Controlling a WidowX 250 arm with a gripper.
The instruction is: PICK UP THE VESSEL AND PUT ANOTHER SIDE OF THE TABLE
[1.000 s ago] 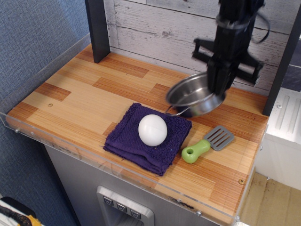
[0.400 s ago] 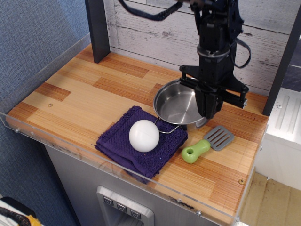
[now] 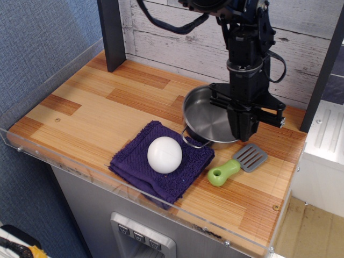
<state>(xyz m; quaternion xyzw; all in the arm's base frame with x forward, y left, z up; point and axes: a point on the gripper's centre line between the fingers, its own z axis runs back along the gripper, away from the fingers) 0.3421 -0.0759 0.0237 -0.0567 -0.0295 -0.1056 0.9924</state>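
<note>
The vessel [image 3: 207,118], a small shiny steel pot with thin wire loop handles, is at the right middle of the wooden table [image 3: 97,102]. It is tilted, its near edge by the purple cloth. My black gripper [image 3: 243,129] comes down from above and is shut on the vessel's right rim. One wire handle [image 3: 191,141] hangs at the vessel's front, over the cloth's corner. Whether the vessel's base touches the table is hard to tell.
A white egg [image 3: 164,155] lies on a purple cloth [image 3: 158,164] near the front edge. A grey spatula with a green handle [image 3: 236,164] lies right of the cloth. A dark post [image 3: 112,32] stands at the back left. A clear acrylic rim [image 3: 134,193] lines the table.
The gripper carried the vessel left and down from a raised position. The cloth and egg shifted left. In the last half second the vessel moved slightly right and tilted.
</note>
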